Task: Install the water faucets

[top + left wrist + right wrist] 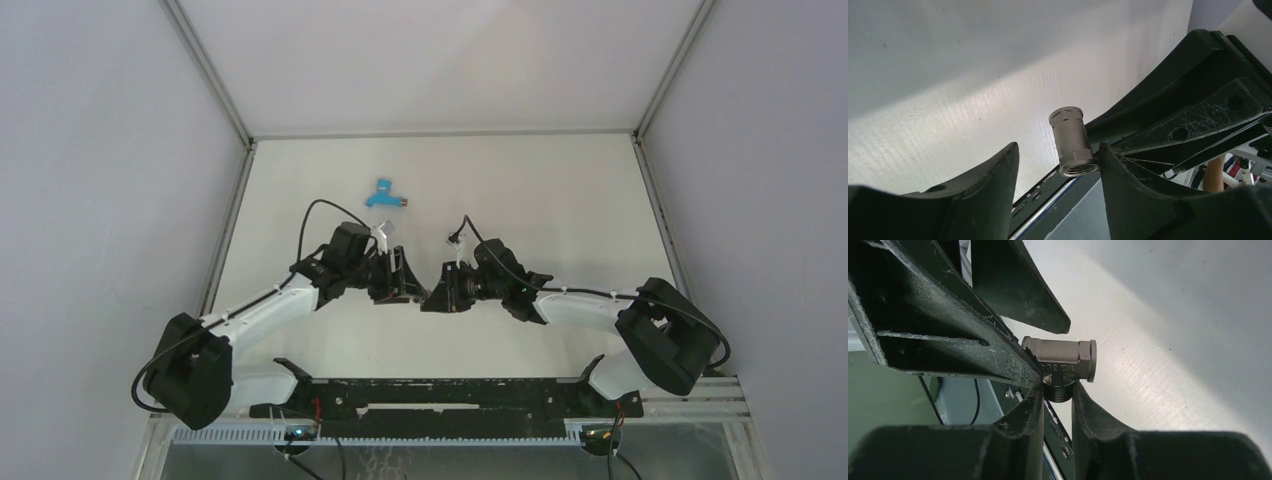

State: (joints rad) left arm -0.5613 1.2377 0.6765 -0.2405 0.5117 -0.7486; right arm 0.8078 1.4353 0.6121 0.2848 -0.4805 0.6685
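Observation:
The bright-blue faucet [385,195] lies on the white table [560,200], beyond both grippers and untouched. My right gripper [1058,388] is shut on the threaded stem of a grey metal tee fitting [1063,361], holding it above the table centre. My left gripper [1058,146] stands open around the fitting's barrel [1073,142]. Its right finger [1128,185] touches the barrel and its left finger [988,185] stands apart from it. In the top view the left gripper [408,283] and right gripper [434,293] meet tip to tip, hiding the fitting.
A black rail [440,395] runs along the near table edge between the arm bases. Grey enclosure walls close in the left, right and far sides. Loose cables loop above both wrists [315,215].

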